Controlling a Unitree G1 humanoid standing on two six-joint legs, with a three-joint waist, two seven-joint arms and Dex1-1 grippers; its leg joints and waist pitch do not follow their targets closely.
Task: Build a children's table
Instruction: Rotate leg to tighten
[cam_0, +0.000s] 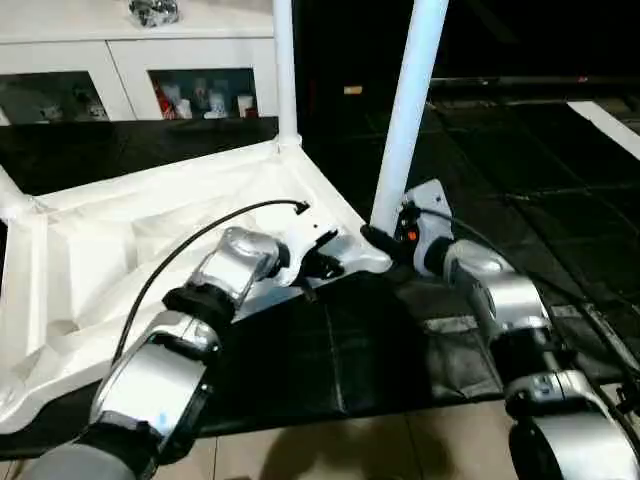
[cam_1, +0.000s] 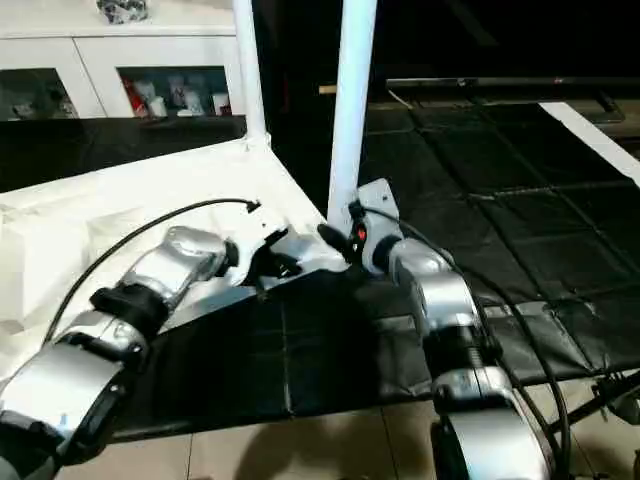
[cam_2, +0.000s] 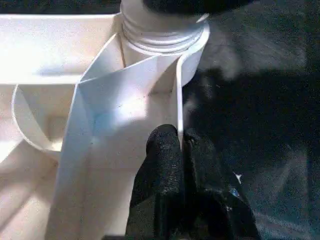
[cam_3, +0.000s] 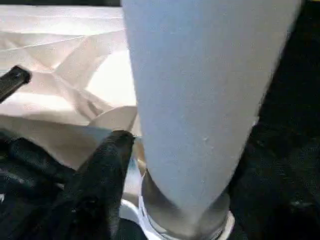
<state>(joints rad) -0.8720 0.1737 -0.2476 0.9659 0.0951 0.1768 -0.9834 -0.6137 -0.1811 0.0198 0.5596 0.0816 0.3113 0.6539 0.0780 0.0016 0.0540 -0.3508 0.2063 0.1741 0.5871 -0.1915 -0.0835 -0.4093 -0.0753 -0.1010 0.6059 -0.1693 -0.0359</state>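
The white table top (cam_0: 120, 250) lies upside down on a black mat, ribbed underside up. One white leg (cam_0: 408, 110) stands upright in the near right corner socket, a second leg (cam_0: 285, 70) stands in the far corner, and the foot of a third leg (cam_0: 12, 203) shows at the left. My left gripper (cam_0: 325, 262) is shut on the top's thin rim wall (cam_2: 178, 100), just beside the near socket. My right gripper (cam_0: 380, 240) sits against the base of the near leg (cam_3: 200, 100), right above the socket collar.
A white cabinet (cam_0: 130, 60) with glass doors stands behind the table top. The black mat (cam_0: 330, 350) spreads under and to the right of the work, with tiled floor (cam_0: 350, 450) at the front. A black cable (cam_0: 200, 230) arcs over my left forearm.
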